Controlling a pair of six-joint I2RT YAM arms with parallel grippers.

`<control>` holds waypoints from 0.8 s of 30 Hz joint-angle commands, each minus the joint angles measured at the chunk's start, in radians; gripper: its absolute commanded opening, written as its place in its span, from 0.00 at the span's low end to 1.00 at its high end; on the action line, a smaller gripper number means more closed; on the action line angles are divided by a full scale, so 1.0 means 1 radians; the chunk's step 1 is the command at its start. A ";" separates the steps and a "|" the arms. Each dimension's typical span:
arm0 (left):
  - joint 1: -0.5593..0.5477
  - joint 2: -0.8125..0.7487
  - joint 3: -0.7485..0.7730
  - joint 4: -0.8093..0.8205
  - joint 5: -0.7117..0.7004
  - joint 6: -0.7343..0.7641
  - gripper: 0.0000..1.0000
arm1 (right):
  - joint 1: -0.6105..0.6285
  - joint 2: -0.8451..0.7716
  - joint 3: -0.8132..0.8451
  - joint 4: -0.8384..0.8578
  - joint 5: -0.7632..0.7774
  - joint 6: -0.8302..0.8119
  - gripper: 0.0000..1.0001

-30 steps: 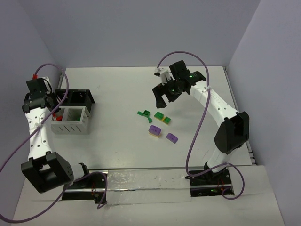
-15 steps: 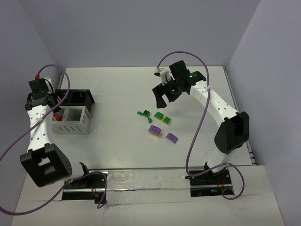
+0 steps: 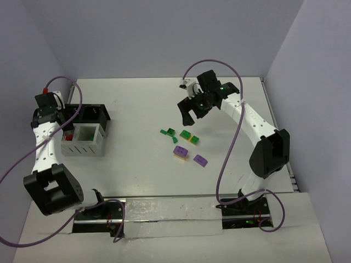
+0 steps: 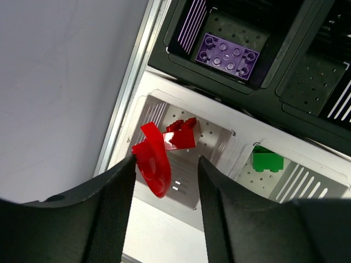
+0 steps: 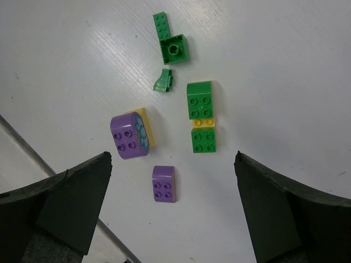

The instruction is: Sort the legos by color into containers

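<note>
My left gripper hangs open over the white slatted container. A red half-round lego leans against the left finger only, with a wide gap to the other finger. Below it a red brick lies in that compartment, and a green brick lies in the neighbouring one. A purple brick sits in the black tray. My right gripper is open and empty above the loose legos: a purple-and-yellow round one, a small purple one, a green-yellow stack and green pieces.
The white box and black tray stand together at the table's left, close to the left wall. The loose bricks lie mid-table, below the right gripper. A metal rail runs along the near edge.
The left gripper's jaws have spread apart and the red half-round is no longer pinched between them. The right arm has not moved.
</note>
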 commanded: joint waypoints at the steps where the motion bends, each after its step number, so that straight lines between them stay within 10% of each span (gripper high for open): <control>1: 0.004 -0.005 0.046 0.030 0.021 0.011 0.59 | 0.001 -0.009 0.025 0.001 0.008 -0.012 1.00; 24: 0.004 -0.039 0.063 -0.013 0.081 0.016 0.58 | 0.000 -0.021 0.006 0.005 0.006 -0.016 1.00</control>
